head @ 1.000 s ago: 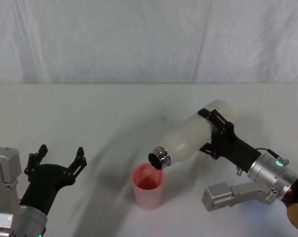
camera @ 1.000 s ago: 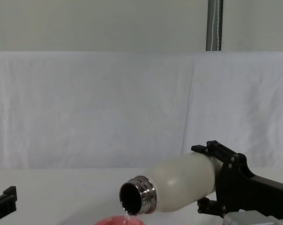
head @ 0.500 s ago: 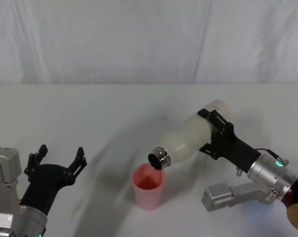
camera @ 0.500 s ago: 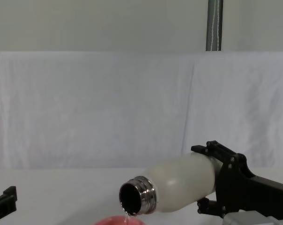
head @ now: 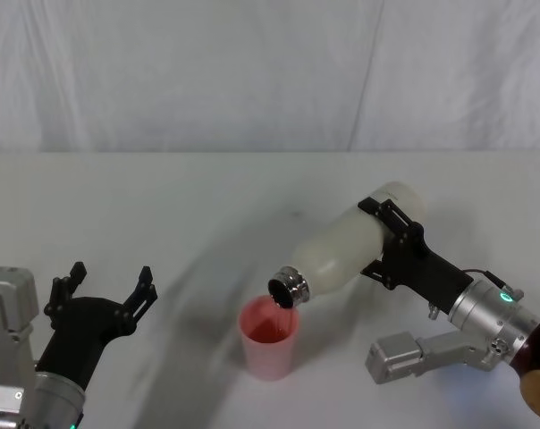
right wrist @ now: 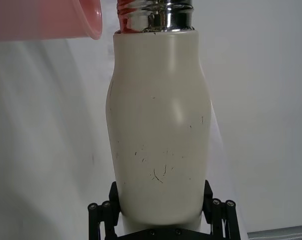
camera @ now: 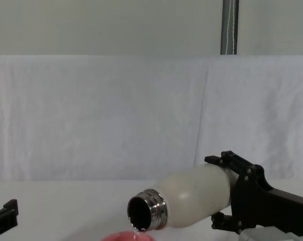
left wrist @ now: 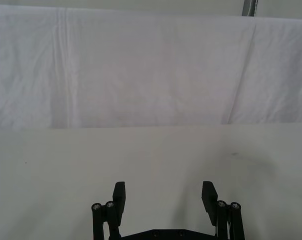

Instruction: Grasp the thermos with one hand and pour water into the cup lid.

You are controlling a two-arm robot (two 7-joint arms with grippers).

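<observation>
Head view: the right end effector [head: 397, 243] is clamped round the base end of the thermos [head: 341, 252], holding it tipped on its side above the table [head: 163, 206], steel neck pointing down and toward the robot's left.
Thermos mouth: the open threaded neck sits just over the rim of the cup lid [head: 269, 340]; in the chest view a thin trickle falls from the lip of the thermos [camera: 191, 196] toward the pink rim of the cup lid [camera: 127, 236] below.
Cup lid: upright on the table, near the middle, between the two arms, with liquid showing inside.
Right wrist view: black fingers [right wrist: 103, 220] press on both sides of the thermos [right wrist: 158, 145]; the cream body carries small dark scuffs.
Writing: no brand, label or lettering can be read on the thermos or the cup lid.
Left end effector [head: 105, 286]: idle low on the robot's left, fingers spread wide apart and holding nothing, well apart from the cup lid; the left wrist view shows the left end effector [left wrist: 165, 196] with its two fingertips spread over bare table.
</observation>
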